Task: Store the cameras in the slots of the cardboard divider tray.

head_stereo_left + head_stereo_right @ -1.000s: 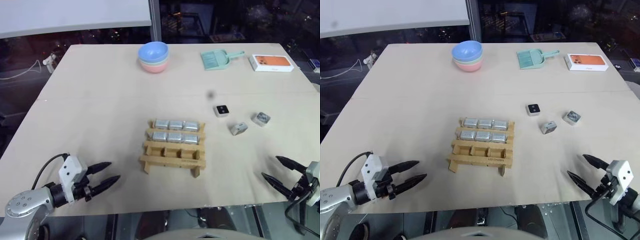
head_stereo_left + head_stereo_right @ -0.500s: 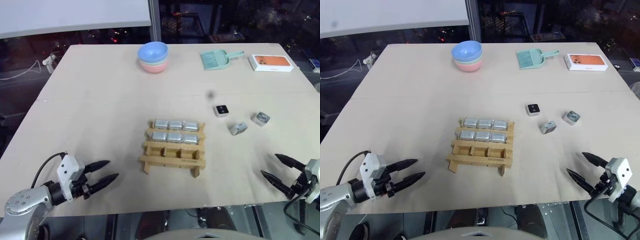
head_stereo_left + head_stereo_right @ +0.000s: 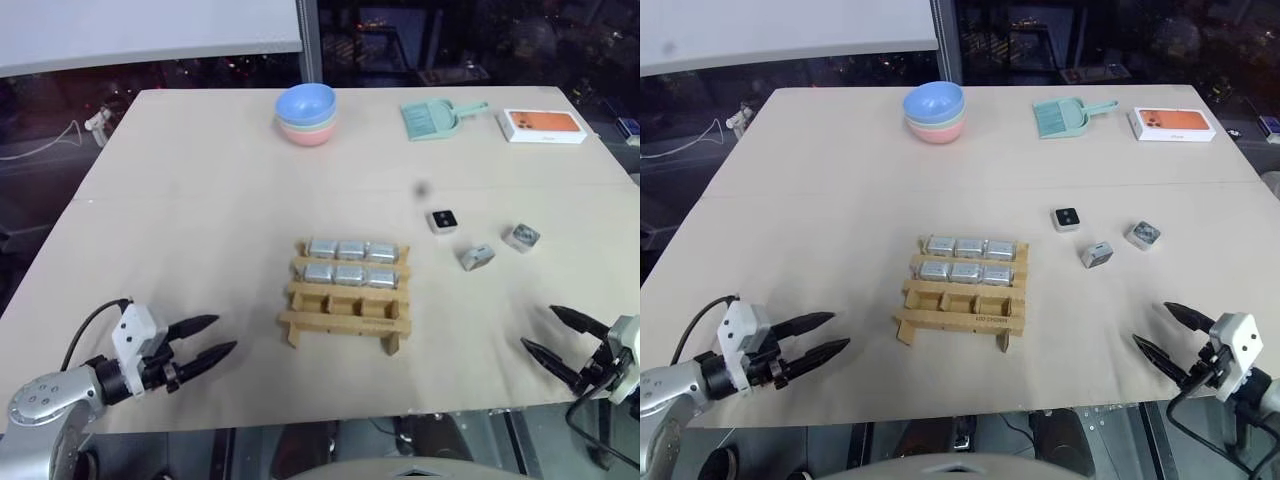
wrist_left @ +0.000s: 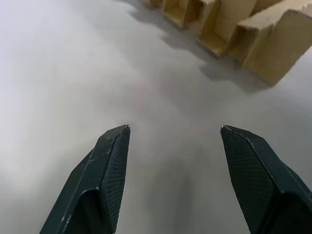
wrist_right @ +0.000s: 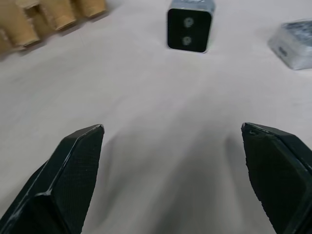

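Six cameras [image 3: 351,262] in divider tray [image 3: 345,317]

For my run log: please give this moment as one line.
cardboard divider tray: two rows filled, near row empty | cameras: three loose on table | left end effector: open, empty | right end effector: open, empty

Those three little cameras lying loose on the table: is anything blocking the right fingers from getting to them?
Nothing visible does. Bare table lies between the open right gripper and the three loose cameras. The tray sits off to the side, its near row empty.
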Robot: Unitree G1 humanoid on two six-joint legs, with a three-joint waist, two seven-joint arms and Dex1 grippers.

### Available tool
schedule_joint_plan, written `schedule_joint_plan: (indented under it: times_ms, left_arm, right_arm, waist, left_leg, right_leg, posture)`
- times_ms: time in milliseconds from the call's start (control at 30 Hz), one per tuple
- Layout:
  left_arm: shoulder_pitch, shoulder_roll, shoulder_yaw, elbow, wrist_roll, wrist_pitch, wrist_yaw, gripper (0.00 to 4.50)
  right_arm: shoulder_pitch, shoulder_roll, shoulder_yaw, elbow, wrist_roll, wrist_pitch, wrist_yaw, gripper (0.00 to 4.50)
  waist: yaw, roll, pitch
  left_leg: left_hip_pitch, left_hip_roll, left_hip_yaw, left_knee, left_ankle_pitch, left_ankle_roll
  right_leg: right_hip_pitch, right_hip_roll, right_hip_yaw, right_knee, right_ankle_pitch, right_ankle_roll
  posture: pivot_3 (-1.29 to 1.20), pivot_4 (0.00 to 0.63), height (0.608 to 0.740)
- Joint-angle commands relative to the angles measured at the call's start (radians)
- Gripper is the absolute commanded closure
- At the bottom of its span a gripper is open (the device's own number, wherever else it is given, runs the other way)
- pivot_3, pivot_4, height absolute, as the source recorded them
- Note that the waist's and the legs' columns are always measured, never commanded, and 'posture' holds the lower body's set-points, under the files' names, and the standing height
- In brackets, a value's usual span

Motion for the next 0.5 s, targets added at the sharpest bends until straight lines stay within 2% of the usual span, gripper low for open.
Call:
schedule_joint_plan:
  times_ms: [33, 100, 267, 400, 500]
  left_arm:
    - [-0.018, 0.015, 0.030, -0.053, -0.057, 0.020, -0.012, 1.44]
    - [-0.045, 0.038, 0.037, -0.087, -0.092, 0.053, -0.018, 1.44]
    - [-0.162, 0.094, 0.075, -0.139, -0.255, 0.173, -0.055, 1.44]
    - [-0.192, 0.185, 0.080, -0.186, -0.287, 0.251, -0.099, 1.44]
    - [-0.257, 0.262, 0.096, -0.204, -0.349, 0.322, -0.130, 1.44]
  right_arm:
    - [-0.070, 0.011, -0.013, 0.010, -0.070, 0.040, -0.166, 0.00]
    - [-0.141, 0.015, -0.013, 0.000, -0.071, 0.116, -0.255, 0.00]
    - [-0.320, 0.001, -0.002, 0.034, -0.083, 0.218, -0.361, 0.00]
    - [-0.437, -0.035, 0.016, 0.102, -0.083, 0.306, -0.358, 0.00]
    - [-0.519, -0.116, 0.072, 0.185, -0.116, 0.380, -0.296, 0.00]
  waist:
    - [-0.002, 0.000, 0.000]
    - [-0.002, 0.000, 0.000]
    - [-0.001, 0.000, 0.000]
    - [-0.003, 0.000, 0.000]
    - [-0.003, 0.000, 0.001]
  left_leg:
    - [0.000, 0.000, 0.000, 0.000, 0.000, 0.000]
    - [0.000, 0.000, 0.000, 0.001, 0.000, 0.000]
    - [0.000, 0.000, 0.000, 0.002, 0.000, 0.000]
    - [-0.001, -0.001, 0.000, 0.001, 0.000, 0.000]
    - [-0.002, -0.002, 0.002, 0.001, 0.000, 0.000]
  right_leg:
    - [0.000, 0.000, 0.000, 0.000, 0.000, 0.000]
    - [0.000, 0.000, 0.000, 0.000, 0.000, 0.000]
    - [0.000, 0.001, 0.000, 0.002, 0.000, -0.001]
    - [0.000, 0.001, 0.000, 0.001, 0.003, -0.004]
    - [0.000, 0.001, 0.001, 0.000, 0.003, -0.004]
  posture:
    - [0.00, 0.150, 0.740]
    - [0.00, 0.150, 0.740]
    - [0.00, 0.150, 0.740]
    - [0.00, 0.150, 0.740]
    - [0.00, 0.150, 0.740]
